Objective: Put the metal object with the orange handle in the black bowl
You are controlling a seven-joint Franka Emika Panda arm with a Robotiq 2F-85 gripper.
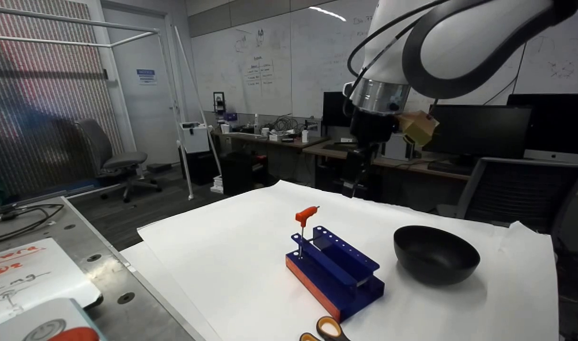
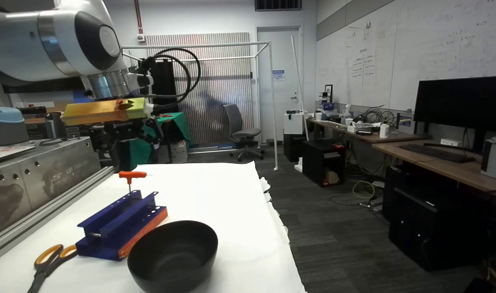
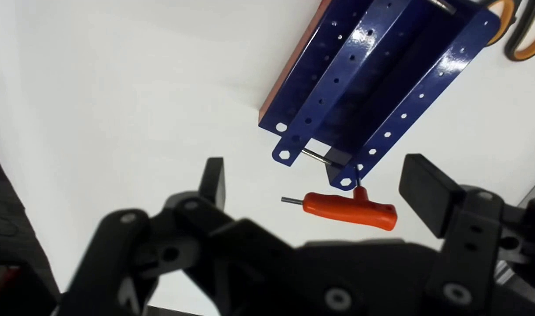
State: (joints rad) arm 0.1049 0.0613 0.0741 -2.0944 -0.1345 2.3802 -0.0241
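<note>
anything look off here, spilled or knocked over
Nothing looks spilled or toppled: the orange-handled tool stands upright at one end of the blue rack, and the black bowl sits mouth up. The one untidy spot near them is the white sheet underneath, whose edge looks ragged in an exterior view rather than straight.
</note>
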